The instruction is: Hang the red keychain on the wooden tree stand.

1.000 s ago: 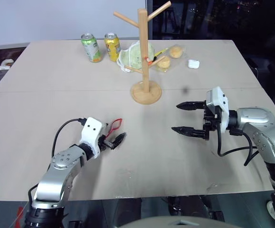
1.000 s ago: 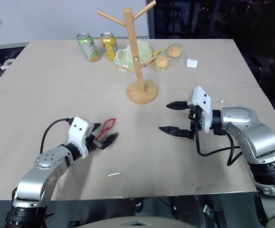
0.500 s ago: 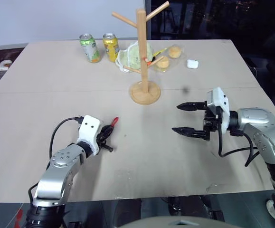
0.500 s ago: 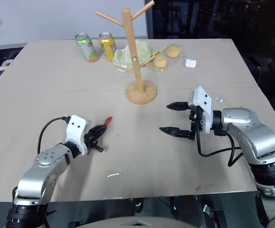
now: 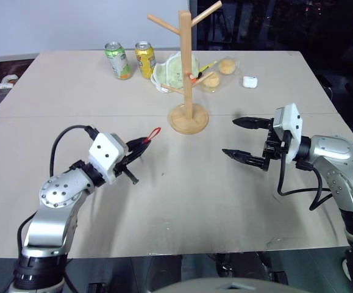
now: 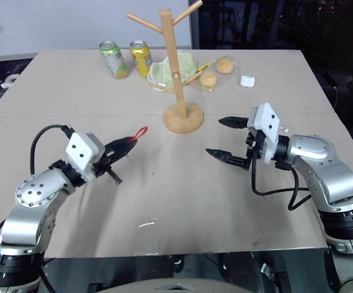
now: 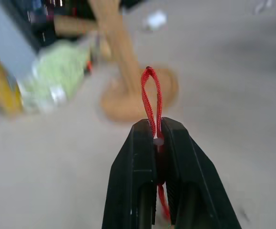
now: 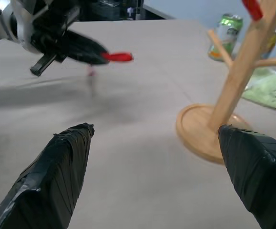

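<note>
The wooden tree stand [image 5: 188, 67] stands mid-tabletop [image 5: 72, 104]. Behind it to the left are 2 cans [image 5: 129, 60]. The left claw [image 5: 141, 144] is left and in front of the stand, the right claw [image 5: 238, 139] to its right.

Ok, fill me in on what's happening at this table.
The robot is hanging a red keychain on the wooden tree stand. Its left gripper is shut on the keychain, holding it above the table with the red loop sticking out past the jaws toward the stand. The keychain is not yet on any peg. The right gripper hovers open, empty, beside the stand's base.
</note>
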Robot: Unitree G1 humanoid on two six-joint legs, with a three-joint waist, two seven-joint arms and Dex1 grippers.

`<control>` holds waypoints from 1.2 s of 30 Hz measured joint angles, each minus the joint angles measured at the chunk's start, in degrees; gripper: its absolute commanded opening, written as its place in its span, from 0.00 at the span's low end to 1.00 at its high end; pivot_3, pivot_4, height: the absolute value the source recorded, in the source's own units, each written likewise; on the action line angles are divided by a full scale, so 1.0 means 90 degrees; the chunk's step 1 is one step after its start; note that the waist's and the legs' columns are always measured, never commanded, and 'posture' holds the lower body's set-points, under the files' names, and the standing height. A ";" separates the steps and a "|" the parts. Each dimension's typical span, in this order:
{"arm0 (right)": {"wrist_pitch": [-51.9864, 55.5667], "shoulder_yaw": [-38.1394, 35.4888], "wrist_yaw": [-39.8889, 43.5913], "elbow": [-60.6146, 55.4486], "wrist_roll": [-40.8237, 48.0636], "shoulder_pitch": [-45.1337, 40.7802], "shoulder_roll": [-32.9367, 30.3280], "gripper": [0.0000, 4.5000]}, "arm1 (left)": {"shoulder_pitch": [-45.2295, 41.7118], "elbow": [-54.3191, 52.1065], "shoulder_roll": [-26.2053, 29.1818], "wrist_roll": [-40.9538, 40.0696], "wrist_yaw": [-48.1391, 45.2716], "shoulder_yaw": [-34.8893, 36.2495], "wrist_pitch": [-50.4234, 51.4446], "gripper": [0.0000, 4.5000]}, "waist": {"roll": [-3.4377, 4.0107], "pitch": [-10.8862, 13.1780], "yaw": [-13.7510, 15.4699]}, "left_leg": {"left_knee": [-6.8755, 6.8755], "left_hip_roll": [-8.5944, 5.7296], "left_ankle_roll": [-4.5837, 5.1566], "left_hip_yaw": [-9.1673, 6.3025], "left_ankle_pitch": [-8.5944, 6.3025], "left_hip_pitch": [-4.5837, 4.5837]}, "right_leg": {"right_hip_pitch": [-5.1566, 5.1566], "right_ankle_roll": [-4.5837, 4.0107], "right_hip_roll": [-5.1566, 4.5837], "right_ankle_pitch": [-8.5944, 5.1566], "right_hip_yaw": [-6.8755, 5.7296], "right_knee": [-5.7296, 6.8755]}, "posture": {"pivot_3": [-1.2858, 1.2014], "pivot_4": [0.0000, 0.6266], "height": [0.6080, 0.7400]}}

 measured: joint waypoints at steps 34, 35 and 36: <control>0.0163 -0.0337 -0.1053 -0.0899 0.0024 -0.0425 -0.0195 1.00 | -0.2619 0.1833 -0.1679 0.0853 0.0905 -0.1139 -0.1536 0.02 | -0.0006 0.0002 -0.0012 | 0.0007 0.0001 0.0003 -0.0007 0.0002 0.0006 | 0.0007 0.0027 0.0016 0.0016 0.0005 0.0015 | 0.52 0.24 1.00; 0.0165 -0.0339 -0.1054 -0.0899 0.0024 -0.0425 -0.0204 1.00 | -0.2640 0.1883 -0.1701 0.0855 0.0931 -0.1139 -0.1538 0.02 | -0.0006 0.0002 -0.0012 | 0.0007 0.0001 0.0003 -0.0007 0.0002 0.0006 | 0.0007 0.0027 0.0016 0.0016 0.0005 0.0016 | 0.52 0.24 1.00; 0.0169 -0.0341 -0.1056 -0.0899 0.0024 -0.0425 -0.0213 1.00 | -0.2663 0.1931 -0.1727 0.0859 0.0957 -0.1141 -0.1542 0.02 | -0.0006 0.0002 -0.0011 | 0.0007 0.0001 0.0003 -0.0007 0.0002 0.0006 | 0.0007 0.0027 0.0016 0.0016 0.0005 0.0016 | 0.52 0.24 1.00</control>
